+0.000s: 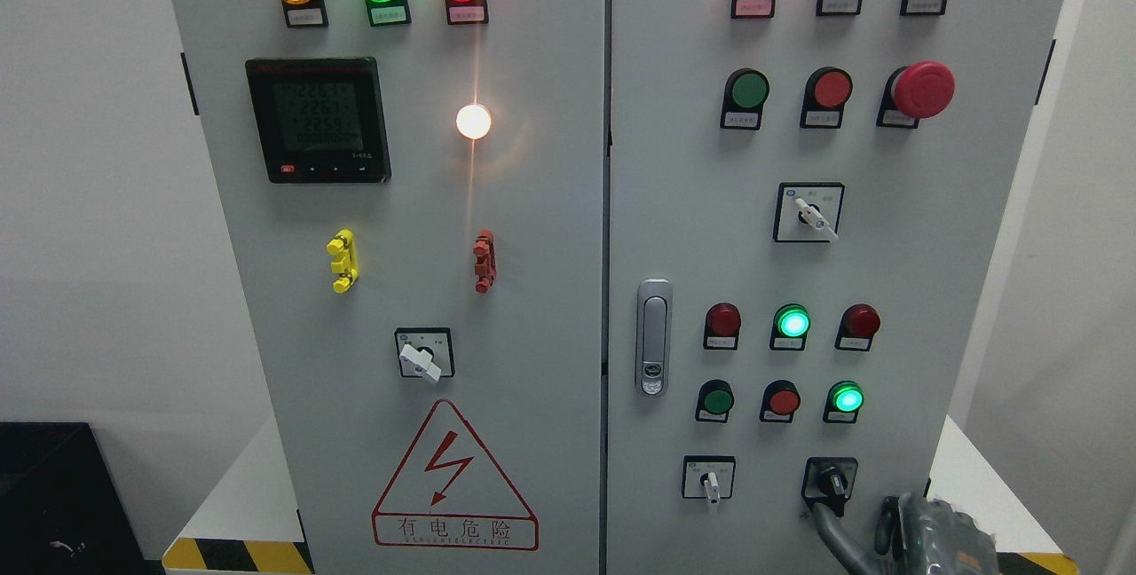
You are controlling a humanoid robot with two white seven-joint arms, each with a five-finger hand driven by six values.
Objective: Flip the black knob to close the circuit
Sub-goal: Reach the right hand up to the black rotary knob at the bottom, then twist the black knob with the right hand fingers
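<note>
The black knob sits in a black-framed switch plate at the lower right of the right cabinet door, its handle pointing down and to the left. My right hand comes in at the bottom right corner, just below the knob. One grey finger stretches up to the lower end of the handle, and a second finger stands curled beside it. The hand is open and grips nothing. Most of the palm is cut off by the frame's bottom edge. My left arm is out of view.
A white-handled selector sits left of the knob, another higher up. Lit green buttons and red lamps are above. A red mushroom stop button juts out at the top right. A metal door handle is at the seam.
</note>
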